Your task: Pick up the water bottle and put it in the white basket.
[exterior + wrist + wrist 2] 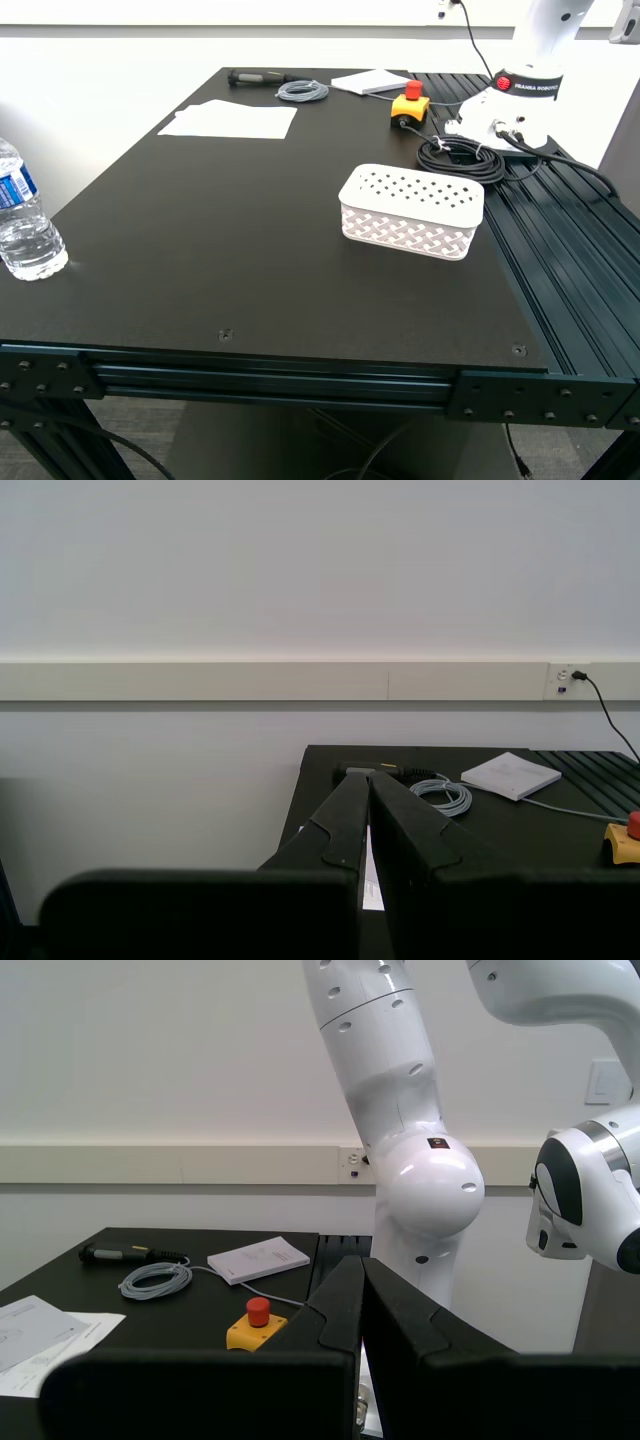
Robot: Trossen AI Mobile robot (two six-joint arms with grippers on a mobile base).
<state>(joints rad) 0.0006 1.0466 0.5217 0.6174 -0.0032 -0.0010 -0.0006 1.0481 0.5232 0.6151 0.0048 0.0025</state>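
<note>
A clear water bottle [22, 215] stands upright near the black table's [200, 240] edge at the exterior view's left, well apart from the white basket [411, 211] by a coiled black cable [462, 160], while my first gripper [368, 780] and my second gripper [362, 1264] are closed, holding nothing.

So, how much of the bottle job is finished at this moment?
Nothing is done yet. The water bottle stands upright at the exterior view's left edge, far from the white basket, which stands upright. In hand: nothing; my first pincer and second pincer are shut and empty. Picking and placing remain.
</note>
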